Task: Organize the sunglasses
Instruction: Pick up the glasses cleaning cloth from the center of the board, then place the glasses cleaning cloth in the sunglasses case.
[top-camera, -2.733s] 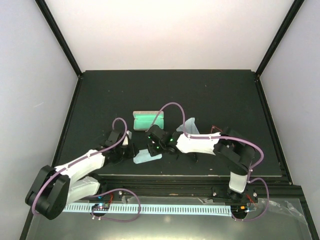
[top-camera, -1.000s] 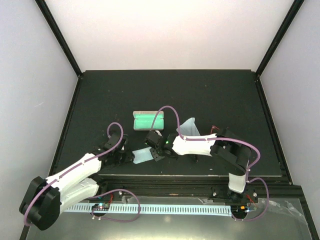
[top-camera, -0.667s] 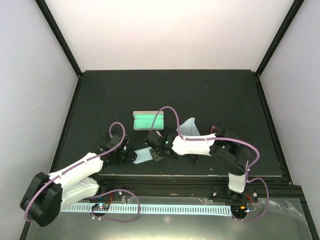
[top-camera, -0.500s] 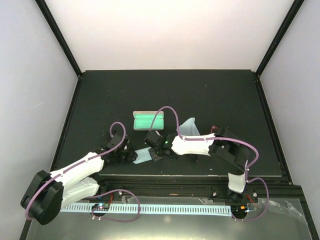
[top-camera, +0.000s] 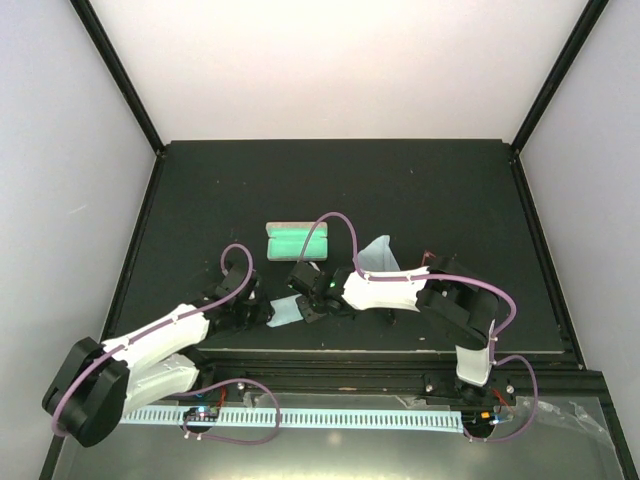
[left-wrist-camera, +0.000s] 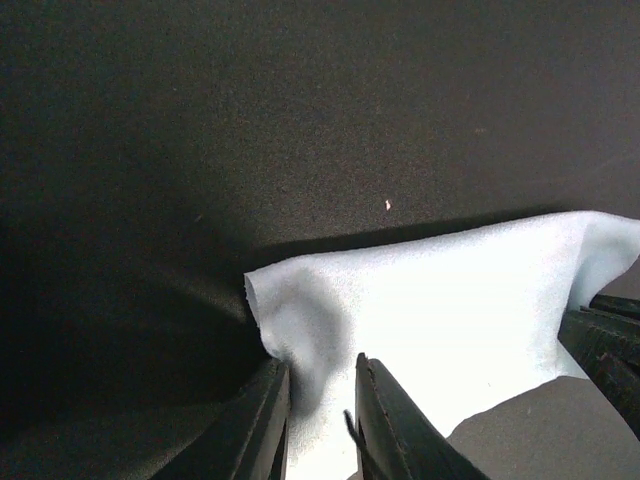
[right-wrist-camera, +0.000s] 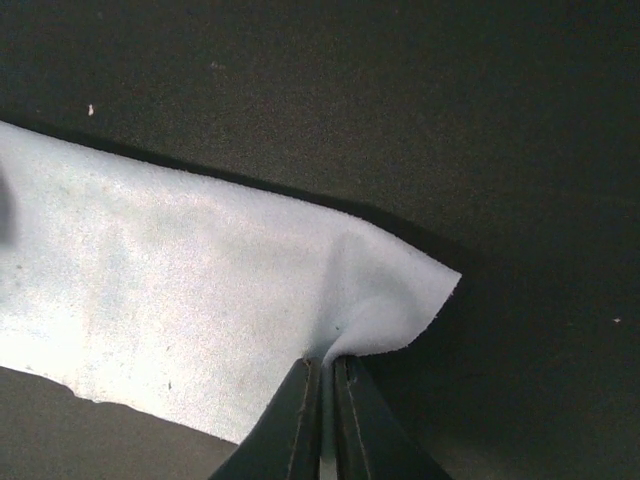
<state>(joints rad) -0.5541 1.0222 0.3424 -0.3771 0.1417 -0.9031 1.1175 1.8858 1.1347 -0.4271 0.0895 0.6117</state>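
Now the right fingers (right-wrist-camera: 300, 420) are clamped on a cloth (right-wrist-camera: 200, 300) corner; the left fingers (left-wrist-camera: 262, 430) stand narrowly around the opposite edge, grip I cannot tell, likely to stretch it flat. Red sunglasses (top-camera: 428, 256) seem to lie just beyond the right arm (top-camera: 390, 290), untouched

The right tool (right-wrist-camera: 325, 366) pinches a light blue cloth (right-wrist-camera: 190, 290).

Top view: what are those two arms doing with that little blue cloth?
Both arms work on one light blue cloth near the front edge of the table. The right tool is pinched shut on one corner. The left tool straddles the opposite edge, its fingers slightly apart; a firm grip isn't certain. An open green-lined case lies behind.
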